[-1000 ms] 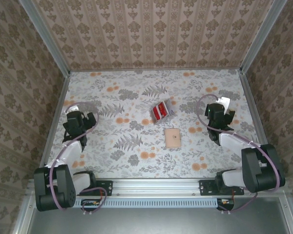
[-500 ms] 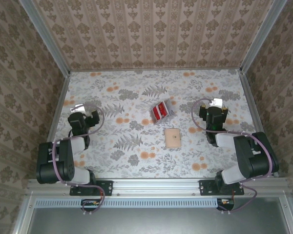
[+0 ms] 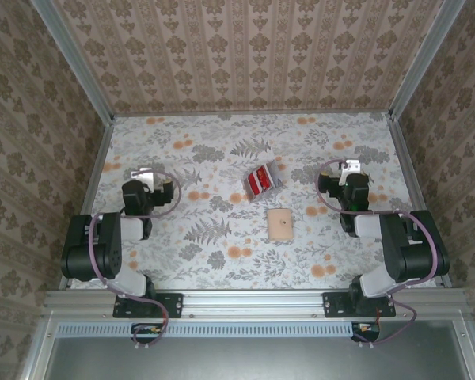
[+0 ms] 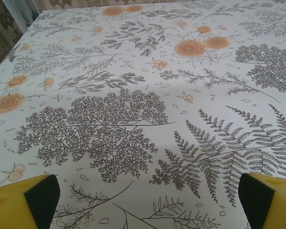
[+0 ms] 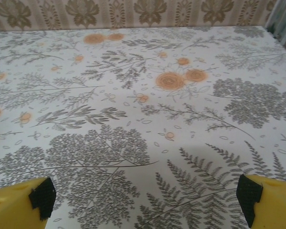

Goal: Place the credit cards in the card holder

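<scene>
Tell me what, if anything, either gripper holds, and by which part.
Nothing. The left gripper and right gripper stand open over the table; the cards and holder lie apart from both.

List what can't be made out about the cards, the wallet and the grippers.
credit cards: top view, too small to count or read.
card holder: top view, inside hidden under its own tan cover.
left gripper, right gripper: wrist views, fingers cut off by the bottom edge.
</scene>
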Controlling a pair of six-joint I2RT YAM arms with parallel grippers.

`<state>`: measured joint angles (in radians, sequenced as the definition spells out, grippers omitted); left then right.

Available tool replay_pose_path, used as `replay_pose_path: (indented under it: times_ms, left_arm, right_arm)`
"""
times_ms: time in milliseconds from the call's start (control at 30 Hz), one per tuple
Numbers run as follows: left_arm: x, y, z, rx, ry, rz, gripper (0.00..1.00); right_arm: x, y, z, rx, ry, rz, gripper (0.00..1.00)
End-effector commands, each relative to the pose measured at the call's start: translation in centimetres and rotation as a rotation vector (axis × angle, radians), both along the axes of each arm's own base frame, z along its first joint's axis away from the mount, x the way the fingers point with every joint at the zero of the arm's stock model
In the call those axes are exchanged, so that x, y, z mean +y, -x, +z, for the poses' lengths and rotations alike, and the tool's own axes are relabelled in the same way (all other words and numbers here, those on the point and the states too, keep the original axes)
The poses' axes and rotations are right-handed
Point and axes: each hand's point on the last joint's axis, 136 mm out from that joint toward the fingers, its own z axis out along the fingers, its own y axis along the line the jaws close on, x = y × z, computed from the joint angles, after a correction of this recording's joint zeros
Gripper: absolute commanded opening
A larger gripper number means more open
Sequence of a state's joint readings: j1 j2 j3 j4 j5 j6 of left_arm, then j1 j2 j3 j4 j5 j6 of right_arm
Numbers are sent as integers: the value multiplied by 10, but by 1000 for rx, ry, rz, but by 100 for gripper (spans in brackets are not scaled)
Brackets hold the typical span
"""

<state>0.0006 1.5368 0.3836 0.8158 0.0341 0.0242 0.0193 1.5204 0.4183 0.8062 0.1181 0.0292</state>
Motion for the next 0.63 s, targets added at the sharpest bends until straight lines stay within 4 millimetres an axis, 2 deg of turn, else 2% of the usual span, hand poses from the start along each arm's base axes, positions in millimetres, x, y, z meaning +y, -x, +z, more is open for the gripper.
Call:
replay_pose_path:
  times_ms: [0,600]
  left_arm:
    - [-2,-10,17,-56,-25,-24,100]
    - [-3,-10,17,-56,-36,-20,100]
  right_arm:
    - [9,-2,3,-24,-23,51,100]
    - [9,-2,3,-23,-23,51,100]
